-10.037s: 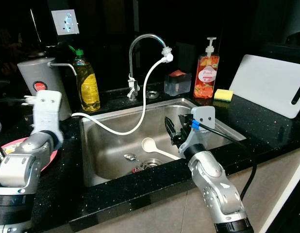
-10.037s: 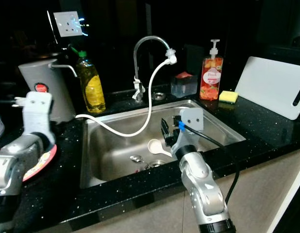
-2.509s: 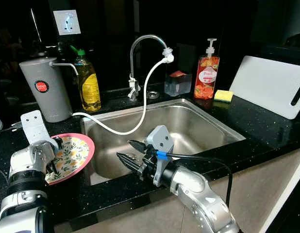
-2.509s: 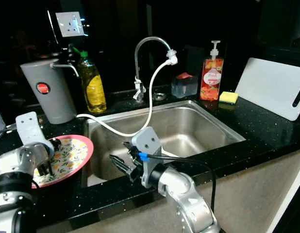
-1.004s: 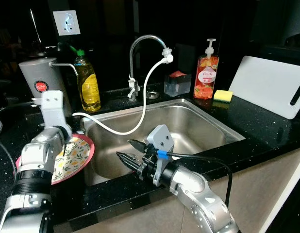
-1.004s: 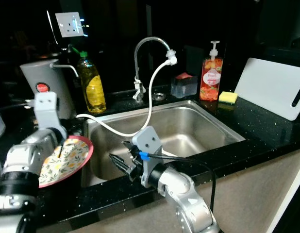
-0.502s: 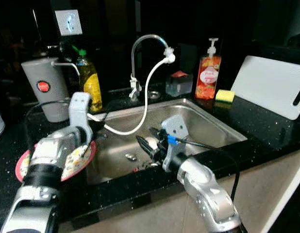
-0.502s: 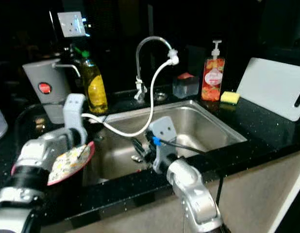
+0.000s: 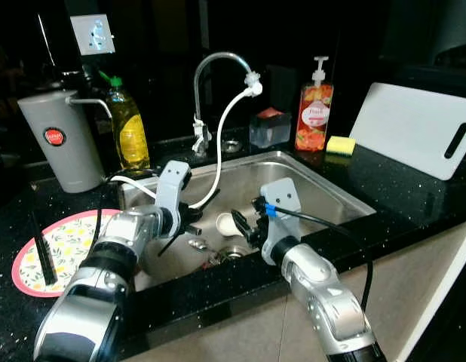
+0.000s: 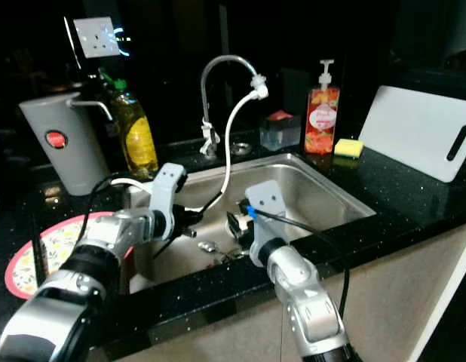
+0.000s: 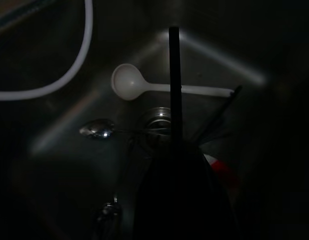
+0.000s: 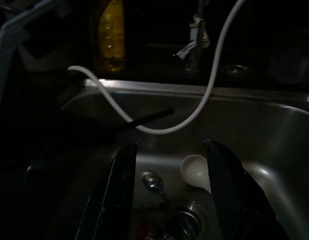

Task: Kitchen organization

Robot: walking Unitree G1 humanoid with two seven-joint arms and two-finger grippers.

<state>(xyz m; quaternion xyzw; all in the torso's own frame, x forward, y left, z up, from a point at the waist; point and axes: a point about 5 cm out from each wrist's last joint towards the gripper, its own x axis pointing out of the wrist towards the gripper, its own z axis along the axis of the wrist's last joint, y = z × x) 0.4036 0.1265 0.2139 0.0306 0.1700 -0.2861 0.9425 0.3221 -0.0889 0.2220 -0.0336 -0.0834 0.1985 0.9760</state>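
Observation:
My left gripper hangs over the left half of the steel sink, shut on a thin black chopstick that slants across the sink. My right gripper is above the sink's middle, open, with nothing between its fingers. Just beyond those fingers a white spoon lies on the sink floor, and a metal spoon rests beside the drain. A pink-rimmed floral plate lies flat on the counter left of the sink, with another black chopstick on it.
A faucet trails a white hose into the sink. Behind stand a grey kettle, a yellow soap bottle, a clear container, an orange dispenser and a yellow sponge. A white cutting board leans at right.
My left gripper has swung right from the plate to over the sink, carrying a chopstick. The plate now lies flat on the counter. The right gripper stays above the sink. The camera shifted.

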